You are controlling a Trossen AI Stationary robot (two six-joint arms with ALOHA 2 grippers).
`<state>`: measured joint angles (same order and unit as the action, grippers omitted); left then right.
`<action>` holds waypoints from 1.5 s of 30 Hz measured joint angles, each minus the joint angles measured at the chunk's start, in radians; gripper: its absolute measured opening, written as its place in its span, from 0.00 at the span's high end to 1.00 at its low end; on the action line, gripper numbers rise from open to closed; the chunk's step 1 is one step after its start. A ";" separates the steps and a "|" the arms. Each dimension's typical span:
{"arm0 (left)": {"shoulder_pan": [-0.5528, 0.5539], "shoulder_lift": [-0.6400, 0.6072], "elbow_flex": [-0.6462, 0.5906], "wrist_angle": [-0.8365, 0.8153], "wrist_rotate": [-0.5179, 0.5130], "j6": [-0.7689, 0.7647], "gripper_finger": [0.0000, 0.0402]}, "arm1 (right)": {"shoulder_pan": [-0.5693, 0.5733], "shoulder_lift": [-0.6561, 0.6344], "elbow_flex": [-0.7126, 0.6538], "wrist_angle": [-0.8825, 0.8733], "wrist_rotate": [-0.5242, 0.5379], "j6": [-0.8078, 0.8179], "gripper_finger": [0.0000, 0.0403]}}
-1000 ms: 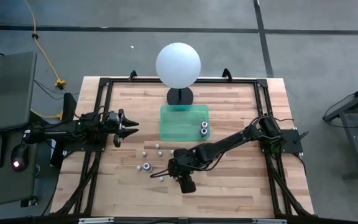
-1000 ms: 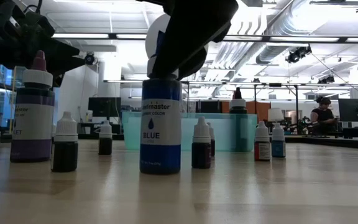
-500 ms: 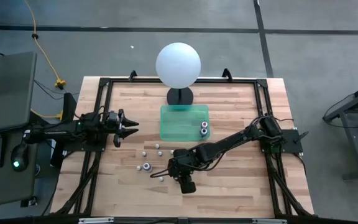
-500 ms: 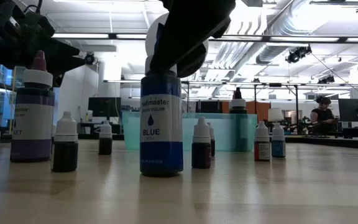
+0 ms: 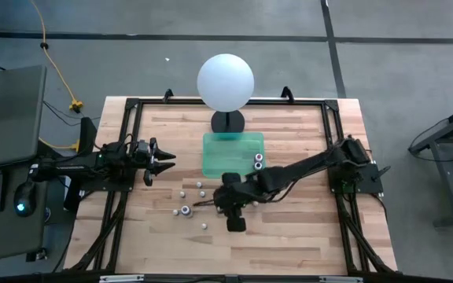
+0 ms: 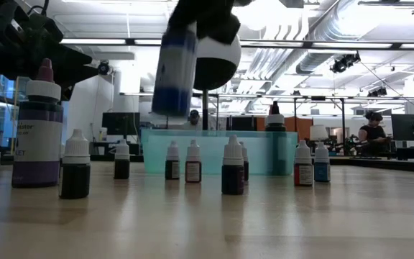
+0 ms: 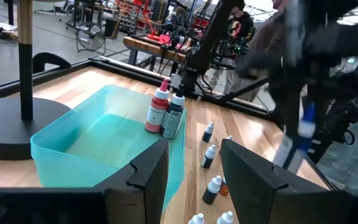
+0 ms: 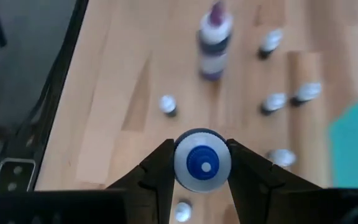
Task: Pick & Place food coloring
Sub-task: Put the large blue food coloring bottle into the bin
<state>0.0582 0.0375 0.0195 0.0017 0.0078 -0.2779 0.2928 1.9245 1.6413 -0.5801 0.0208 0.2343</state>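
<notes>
High view: two bottles (image 5: 257, 161) stand in the green tray (image 5: 226, 161) at mid-counter; several small bottles (image 5: 185, 211) remain on the wood toward the near edge. The left gripper (image 5: 162, 159) waits, jaws spread.

Low view: the blue bottle (image 6: 173, 68) hangs clear of the counter.

Right wrist view: the right gripper (image 8: 202, 163) jaws pinch its cap.

A teal bin (image 7: 86, 140) sits on the wooden table (image 7: 247, 134), two bottles (image 7: 166, 114) standing inside it; small dropper bottles (image 7: 210, 155) stand beside it; a blurred blue bottle (image 7: 294, 134) hangs tilted, well above the table.
</notes>
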 joint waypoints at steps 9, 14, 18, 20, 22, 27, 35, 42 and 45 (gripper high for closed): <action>0.000 0.000 0.000 0.000 0.000 0.000 0.63 | -0.097 -0.165 0.001 -0.118 0.144 0.053 0.71; 0.000 0.000 0.000 0.000 0.000 0.000 0.63 | -0.178 -0.239 0.002 -0.212 0.164 0.054 0.71; 0.000 0.000 0.000 0.000 0.000 0.000 0.63 | -0.257 -0.275 0.002 -0.314 0.171 0.056 0.71; 0.000 0.000 0.000 0.000 0.000 0.000 0.63 | -0.297 -0.278 0.002 -0.358 0.159 0.041 0.71; 0.000 0.000 0.000 0.000 0.000 0.000 0.63 | -0.333 -0.278 -0.001 -0.374 0.135 0.024 0.71; 0.000 0.000 0.000 0.000 0.000 0.000 0.63 | -0.414 -0.277 -0.009 -0.381 0.119 -0.012 0.71; 0.000 0.000 0.000 0.000 0.000 0.000 0.63 | -0.514 -0.277 -0.075 -0.350 0.039 -0.003 0.71; 0.000 0.000 0.000 0.000 0.000 0.000 0.63 | -0.523 -0.276 -0.267 -0.230 0.005 -0.034 0.71; 0.000 0.000 0.000 0.000 0.000 0.000 0.63 | -0.532 -0.276 -0.318 -0.153 -0.005 -0.033 0.71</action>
<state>0.0583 0.0376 0.0194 0.0017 0.0078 -0.2779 -0.2393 1.6482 1.3234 -0.7329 0.0158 0.2008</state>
